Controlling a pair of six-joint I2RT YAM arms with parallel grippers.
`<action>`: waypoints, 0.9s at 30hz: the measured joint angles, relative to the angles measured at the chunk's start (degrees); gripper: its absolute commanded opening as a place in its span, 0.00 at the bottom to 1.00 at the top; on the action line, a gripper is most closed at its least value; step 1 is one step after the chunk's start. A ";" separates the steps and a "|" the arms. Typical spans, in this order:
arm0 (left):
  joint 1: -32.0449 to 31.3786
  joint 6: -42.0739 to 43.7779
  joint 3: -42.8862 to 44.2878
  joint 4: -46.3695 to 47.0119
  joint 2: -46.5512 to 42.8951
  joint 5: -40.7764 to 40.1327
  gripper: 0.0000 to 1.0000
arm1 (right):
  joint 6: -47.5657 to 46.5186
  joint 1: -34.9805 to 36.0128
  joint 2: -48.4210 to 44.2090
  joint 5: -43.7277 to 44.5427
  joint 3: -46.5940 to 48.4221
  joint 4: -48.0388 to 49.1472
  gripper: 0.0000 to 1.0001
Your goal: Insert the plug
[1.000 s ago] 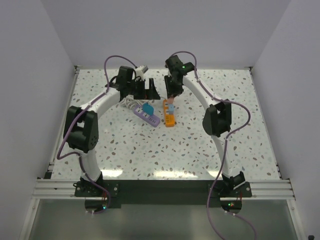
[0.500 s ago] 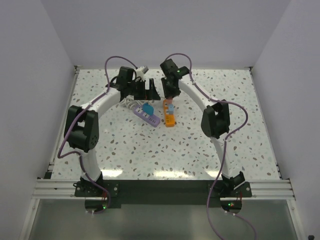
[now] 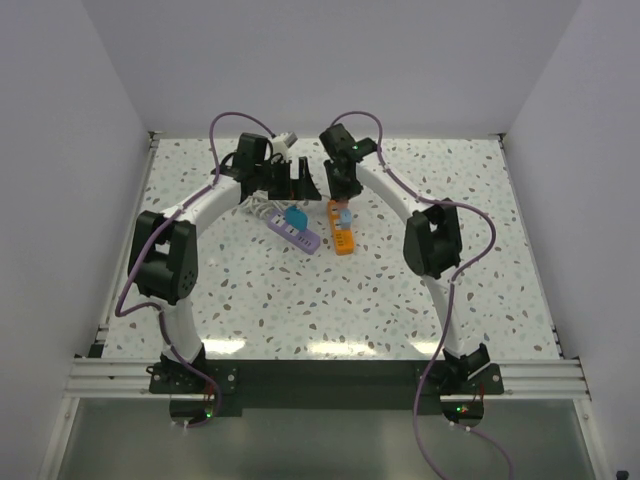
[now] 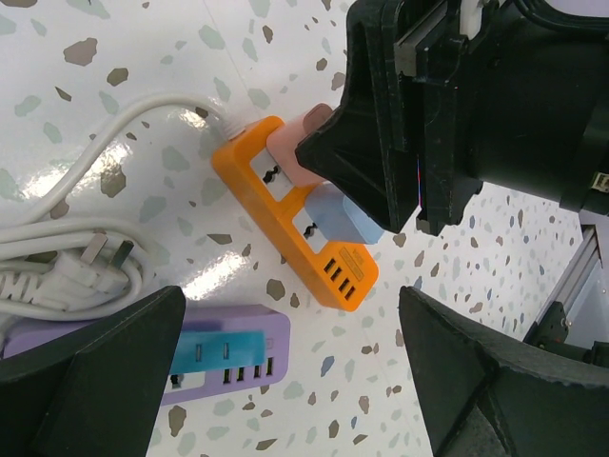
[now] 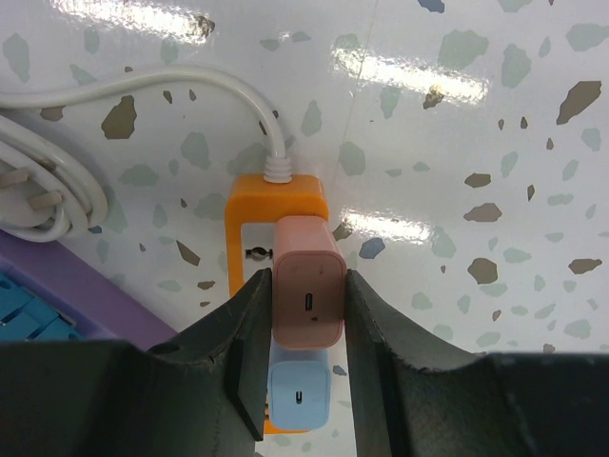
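An orange power strip (image 3: 344,236) lies mid-table; it also shows in the left wrist view (image 4: 290,238) and the right wrist view (image 5: 276,190). A light blue plug (image 5: 301,393) sits in it. My right gripper (image 5: 306,305) is shut on a pink plug (image 5: 308,290) and holds it upright on the strip's top face, between the blue plug and the cord end. I cannot tell how deep its prongs sit. The pink plug (image 4: 297,150) also shows in the left wrist view, under the right gripper (image 4: 428,105). My left gripper (image 3: 298,182) is open and empty above the table.
A purple power strip (image 3: 300,234) with a teal plug (image 3: 295,216) lies left of the orange one. Coiled white cords (image 4: 67,267) lie behind both strips. White walls enclose the table on three sides.
My right gripper has moved slightly down with the pink plug, which now stands on the orange strip. The left arm has not moved.
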 measured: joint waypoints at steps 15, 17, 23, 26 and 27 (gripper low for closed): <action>0.00 0.00 0.00 0.02 0.00 0.04 1.00 | -0.24 0.33 -7.82 -0.04 -15.15 9.38 0.00; 0.00 0.00 0.00 0.04 0.00 0.02 1.00 | -0.44 0.46 -8.31 -0.04 -16.31 10.47 0.00; 0.00 0.02 0.00 0.04 0.00 0.02 1.00 | -0.66 0.55 -10.08 -0.09 -19.85 13.88 0.00; 0.02 0.04 0.00 0.02 -0.02 -0.02 1.00 | -0.66 0.55 -11.10 -0.24 -22.08 16.11 0.00; 0.04 0.04 0.00 0.02 -0.02 -0.02 1.00 | -0.66 0.55 -11.45 -0.28 -22.84 16.87 0.00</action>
